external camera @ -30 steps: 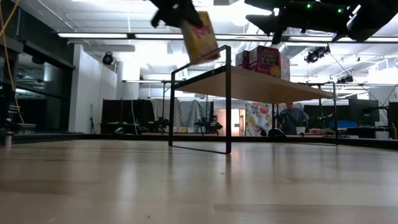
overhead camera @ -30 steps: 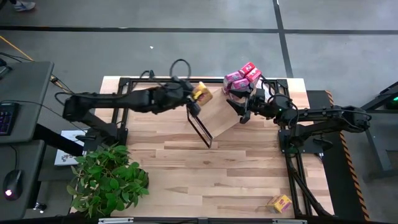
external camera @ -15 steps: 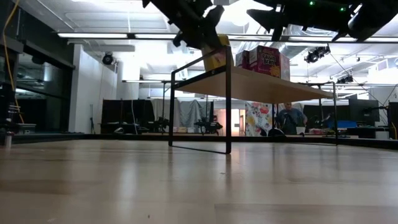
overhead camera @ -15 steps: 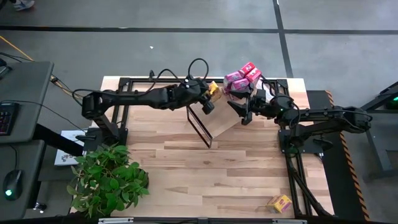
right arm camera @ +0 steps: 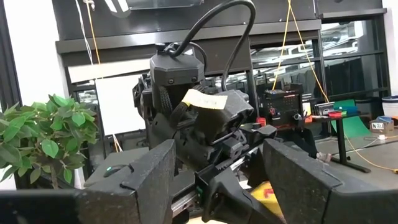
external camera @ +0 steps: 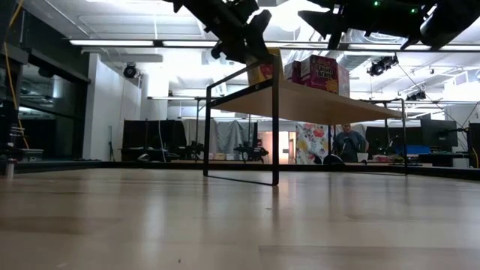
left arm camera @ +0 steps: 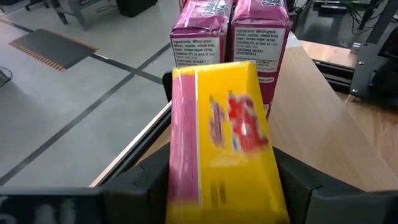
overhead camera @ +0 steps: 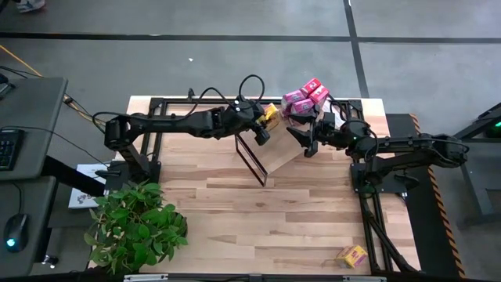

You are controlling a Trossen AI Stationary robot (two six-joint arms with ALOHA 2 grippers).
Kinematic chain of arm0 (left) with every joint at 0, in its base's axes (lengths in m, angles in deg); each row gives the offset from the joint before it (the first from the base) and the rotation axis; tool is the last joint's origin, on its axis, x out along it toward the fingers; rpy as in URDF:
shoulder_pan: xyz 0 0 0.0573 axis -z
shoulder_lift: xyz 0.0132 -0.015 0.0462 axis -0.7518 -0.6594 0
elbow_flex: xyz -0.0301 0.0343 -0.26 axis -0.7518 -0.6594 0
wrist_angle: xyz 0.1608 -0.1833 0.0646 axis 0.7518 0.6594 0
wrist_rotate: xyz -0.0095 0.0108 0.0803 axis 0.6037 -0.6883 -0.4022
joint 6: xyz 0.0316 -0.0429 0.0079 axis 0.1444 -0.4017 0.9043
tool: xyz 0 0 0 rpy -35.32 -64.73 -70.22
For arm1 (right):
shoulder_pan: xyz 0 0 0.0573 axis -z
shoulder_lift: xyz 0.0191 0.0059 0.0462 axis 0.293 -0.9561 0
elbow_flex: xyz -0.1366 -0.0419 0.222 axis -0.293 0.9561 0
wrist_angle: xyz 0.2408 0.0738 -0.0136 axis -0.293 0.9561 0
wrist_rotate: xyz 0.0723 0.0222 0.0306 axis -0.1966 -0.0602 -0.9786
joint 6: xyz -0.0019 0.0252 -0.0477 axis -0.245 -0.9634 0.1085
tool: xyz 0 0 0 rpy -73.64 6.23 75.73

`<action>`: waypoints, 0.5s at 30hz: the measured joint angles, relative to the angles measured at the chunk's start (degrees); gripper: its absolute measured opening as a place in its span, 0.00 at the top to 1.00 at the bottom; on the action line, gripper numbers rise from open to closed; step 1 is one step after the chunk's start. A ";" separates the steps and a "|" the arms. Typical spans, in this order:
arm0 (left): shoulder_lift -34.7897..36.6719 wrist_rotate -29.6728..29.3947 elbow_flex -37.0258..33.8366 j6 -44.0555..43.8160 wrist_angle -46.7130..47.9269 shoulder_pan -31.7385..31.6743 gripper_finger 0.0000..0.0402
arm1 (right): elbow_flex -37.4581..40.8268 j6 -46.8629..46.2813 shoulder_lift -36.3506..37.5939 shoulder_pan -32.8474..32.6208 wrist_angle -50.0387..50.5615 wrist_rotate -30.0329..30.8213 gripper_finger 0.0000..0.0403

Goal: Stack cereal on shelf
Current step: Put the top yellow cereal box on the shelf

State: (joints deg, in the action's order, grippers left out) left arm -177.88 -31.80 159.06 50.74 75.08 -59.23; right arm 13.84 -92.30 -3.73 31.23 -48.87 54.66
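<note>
Wood planks make up the table (overhead camera: 235, 211) on which the shelf (overhead camera: 283, 145) stands, near the far edge. A yellow box (left arm camera: 224, 134) is being placed at the shelf's left end, just beside the pink boxes (left arm camera: 233, 37) already standing on the board; in the left wrist view it sits between the dark fingers of the left gripper (overhead camera: 266, 119), and in the low view its base appears to be on or just above the board. Whether the jaws are clamped on the box or already parting cannot be told. Red boxes (overhead camera: 315, 89) are seen on the shelf beyond the pink ones, and another yellow box (overhead camera: 352, 255) lies far from the shelf, near the table's front right corner. The right gripper (overhead camera: 309, 141) waits at the shelf's right side, its fingers spread and holding nothing. The step in hand is judged to be the setting down of the fifth box. Next, a clean release is called for, with the fingers drawn back without tipping the box or nudging its neighbours; the last box must then be fetched.
</note>
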 joint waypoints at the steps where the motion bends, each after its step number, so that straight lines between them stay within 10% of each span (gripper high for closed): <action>1: 0.00 0.02 0.00 0.29 -0.11 0.00 0.52 | 0.00 0.00 0.00 0.00 0.02 0.00 0.42; 15: 2.64 3.12 -0.09 1.43 0.88 0.00 0.41 | 0.00 0.02 0.00 0.00 0.68 0.02 0.42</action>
State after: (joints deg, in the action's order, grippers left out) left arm -175.24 -28.68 158.97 52.18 75.96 -59.23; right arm 13.84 -92.27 -3.73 31.23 -48.19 54.68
